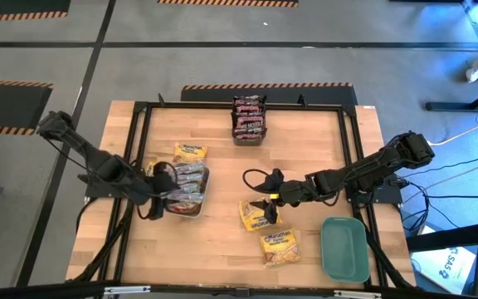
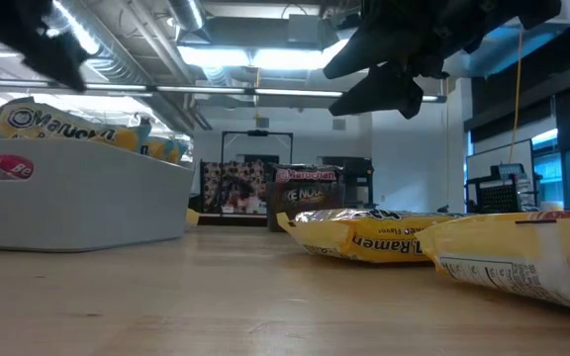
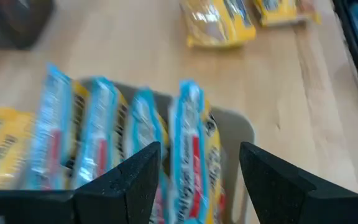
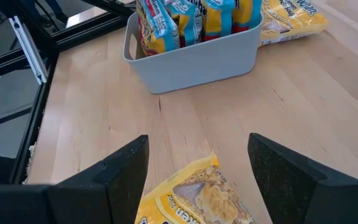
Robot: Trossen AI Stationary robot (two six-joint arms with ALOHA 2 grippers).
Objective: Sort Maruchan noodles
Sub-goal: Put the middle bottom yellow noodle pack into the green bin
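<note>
My right claw (image 1: pixel 260 193) hangs spread over a yellow packet (image 1: pixel 257 213) at centre frame on the worktop (image 1: pixel 305 141); I'd pinch its crinkly, light, slippery short edge. My left claw (image 1: pixel 160 193), spread and empty, hovers above the grey tray (image 1: pixel 182 193) of upright packets, centre-left.

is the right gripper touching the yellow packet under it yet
Apart. The low view shows the right gripper hanging well above the yellow packet, with open air between them. Its fingers stand open over that packet.
</note>
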